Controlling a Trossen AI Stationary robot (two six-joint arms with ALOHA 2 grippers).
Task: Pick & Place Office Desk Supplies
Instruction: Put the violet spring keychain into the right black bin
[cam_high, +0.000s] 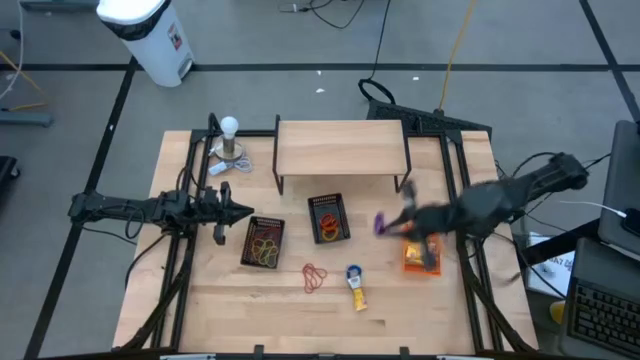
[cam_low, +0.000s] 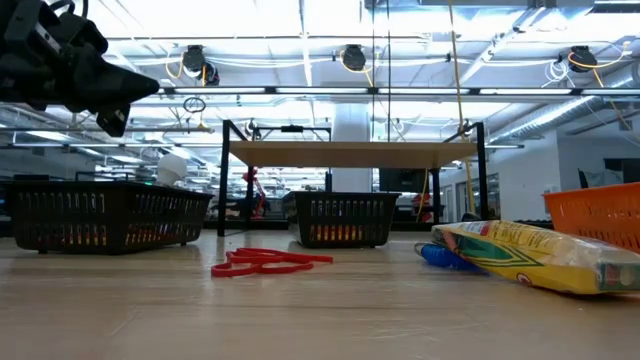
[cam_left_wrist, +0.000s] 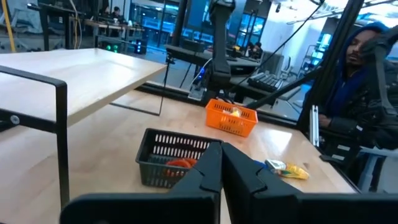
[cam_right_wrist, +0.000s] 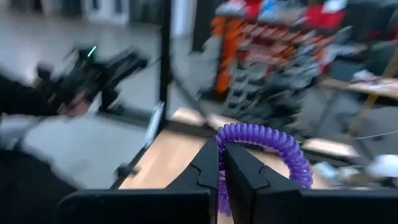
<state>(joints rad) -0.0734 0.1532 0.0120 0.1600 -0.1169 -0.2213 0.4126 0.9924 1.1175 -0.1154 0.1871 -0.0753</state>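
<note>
High view, right gripper (cam_high: 386, 224): clenched on a purple coil band (cam_high: 381, 223), held above the counter (cam_high: 420, 310) between the middle black basket (cam_high: 329, 218) and the orange basket (cam_high: 421, 256).
High view, left gripper (cam_high: 247, 211): clenched on nothing, waiting beside the left black basket (cam_high: 264, 241).
High view, count: two black baskets, one orange basket, one red rubber band bundle (cam_high: 314, 277), one yellow packet (cam_high: 356, 288).
Low view: the red bands (cam_low: 268, 262) lie flat and limp; the yellow packet (cam_low: 540, 257) lies on its side.
Left wrist view: fingers together, empty; black basket (cam_left_wrist: 171, 158) ahead.
Right wrist view: coil (cam_right_wrist: 264, 154) pinched at one edge of its loop.
Handling: likely light, springy and soft; a pinch across the coil wire should hold it.
</note>
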